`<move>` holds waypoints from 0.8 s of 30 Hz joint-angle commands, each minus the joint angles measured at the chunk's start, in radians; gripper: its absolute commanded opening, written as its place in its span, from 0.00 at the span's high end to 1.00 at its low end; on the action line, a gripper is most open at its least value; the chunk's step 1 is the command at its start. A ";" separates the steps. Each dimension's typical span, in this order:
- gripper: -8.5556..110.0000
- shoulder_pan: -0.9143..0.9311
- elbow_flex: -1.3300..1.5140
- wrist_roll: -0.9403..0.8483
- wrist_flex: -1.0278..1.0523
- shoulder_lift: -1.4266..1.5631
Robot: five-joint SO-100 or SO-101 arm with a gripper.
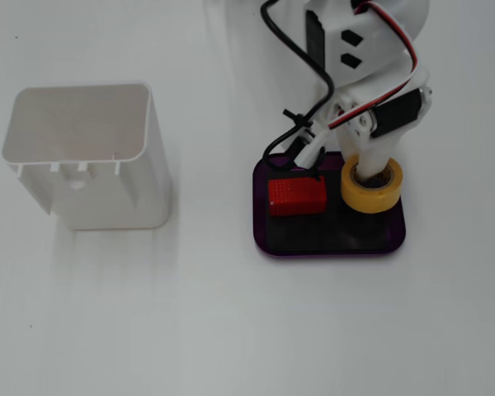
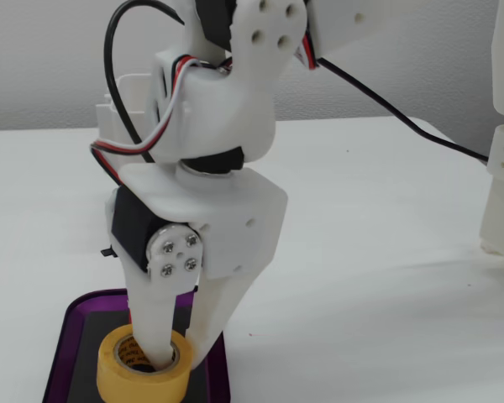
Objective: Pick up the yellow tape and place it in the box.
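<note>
The yellow tape [image 1: 371, 194] is over the right end of the box [image 1: 330, 250], a shallow purple tray with a black floor. I cannot tell if the roll touches the floor. My gripper [image 1: 365, 169] comes down on it from above. One finger is inside the roll's core and the other is outside its wall, so the jaws pinch the wall. The other fixed view shows the same grip [image 2: 178, 357] on the tape [image 2: 122, 374] above the tray [image 2: 67, 336].
A red block [image 1: 297, 196] lies in the left half of the tray. A taller white open-topped container [image 1: 87, 153] stands well to the left, and shows behind the arm in the other fixed view [image 2: 122, 101]. A black cable [image 1: 285, 136] hangs by the wrist.
</note>
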 commanded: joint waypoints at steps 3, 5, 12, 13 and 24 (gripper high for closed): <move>0.90 0.011 -0.043 0.011 0.005 0.018; 0.87 0.011 -0.052 0.009 0.041 0.018; 0.83 0.014 -0.227 0.012 0.245 0.021; 0.83 0.018 -0.267 0.012 0.291 0.028; 0.83 0.028 -0.436 0.028 0.584 0.425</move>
